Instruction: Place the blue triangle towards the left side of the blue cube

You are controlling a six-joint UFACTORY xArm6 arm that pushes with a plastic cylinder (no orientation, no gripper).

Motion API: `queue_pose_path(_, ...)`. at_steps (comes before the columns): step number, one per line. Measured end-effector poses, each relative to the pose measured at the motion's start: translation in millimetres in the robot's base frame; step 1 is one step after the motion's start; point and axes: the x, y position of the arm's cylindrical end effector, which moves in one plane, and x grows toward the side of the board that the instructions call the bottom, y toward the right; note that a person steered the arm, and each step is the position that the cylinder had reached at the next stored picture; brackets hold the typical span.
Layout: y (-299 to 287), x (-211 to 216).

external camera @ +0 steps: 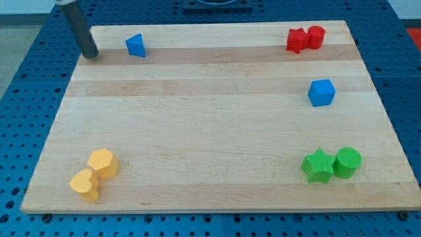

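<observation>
Camera view: my tip (91,54) sits at the board's top-left corner, bare rod, nothing held. The blue triangle (135,45) lies just to its right, near, not touching. The blue cube (321,92) is well apart, toward the view's right. Judgement: a rightward push, tip already behind the triangle.

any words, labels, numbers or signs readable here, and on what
None: no text shows anywhere in the camera view.
The board is bare wood grain.
The blue triangle, blue cube, red blocks, green blocks and yellow blocks carry no marks.
My tip, at the triangle's left and apart from it, is plain dark.
</observation>
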Motion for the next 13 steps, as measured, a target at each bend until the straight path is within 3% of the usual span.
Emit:
queue_pose_path(1, 18, -37)
queue_pose_path(5, 76, -35)
queue_pose_path(10, 118, 26)
queue_pose_path(13, 120, 115)
